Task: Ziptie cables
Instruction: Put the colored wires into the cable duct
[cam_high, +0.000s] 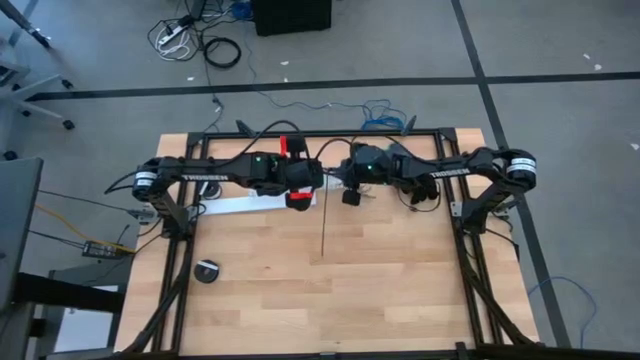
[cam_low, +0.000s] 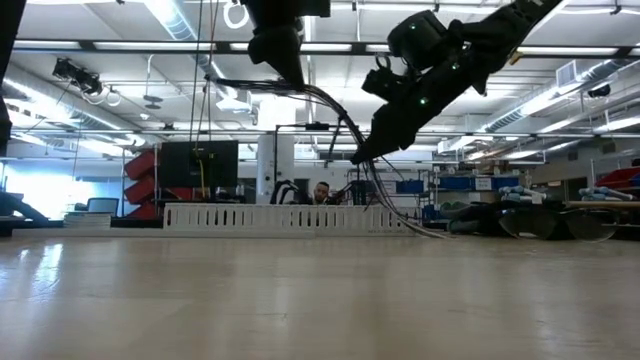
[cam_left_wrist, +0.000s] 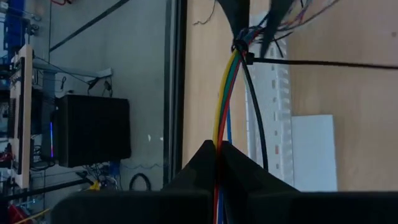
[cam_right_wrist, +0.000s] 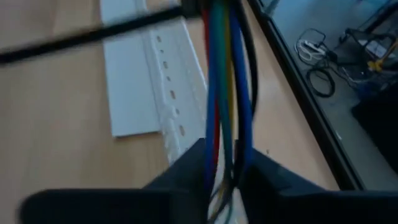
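Two grippers meet above the far half of the table (cam_high: 300, 290), the left closed on a bundle, the right still closing around it. Nearest its own jaws, the left gripper (cam_left_wrist: 219, 148) has both fingers clenched on the cables (cam_left_wrist: 224, 106), which run straight out from between the fingertips as a tight group of yellow, green, red and blue strands with one black strand beside them. A short way ahead of these jaws the ziptie (cam_left_wrist: 323, 63) is looped around the bundle, and its free tail extends sideways over the wooden surface. Beyond the loop the strands fan apart.

The right gripper (cam_right_wrist: 219, 155) is still closing around the cables (cam_right_wrist: 224, 74), its fingers on both sides of the blue, green and red strands. Just ahead of these jaws the ziptie (cam_right_wrist: 93, 36) crosses the bundle. Under and beside the bundle lies the white slotted channel (cam_right_wrist: 165, 93), flat on the table.

From above, the left gripper (cam_high: 300, 180) and the right gripper (cam_high: 352, 180) stand close together, with the ziptie (cam_high: 326, 225) trailing from between them toward the table's near edge. A round black object (cam_high: 207, 271) lies well apart, on the left arm's side.

In the low view the cables (cam_low: 375, 195) hang in an arc from the raised jaws down in front of the white slotted channel (cam_low: 290, 217).
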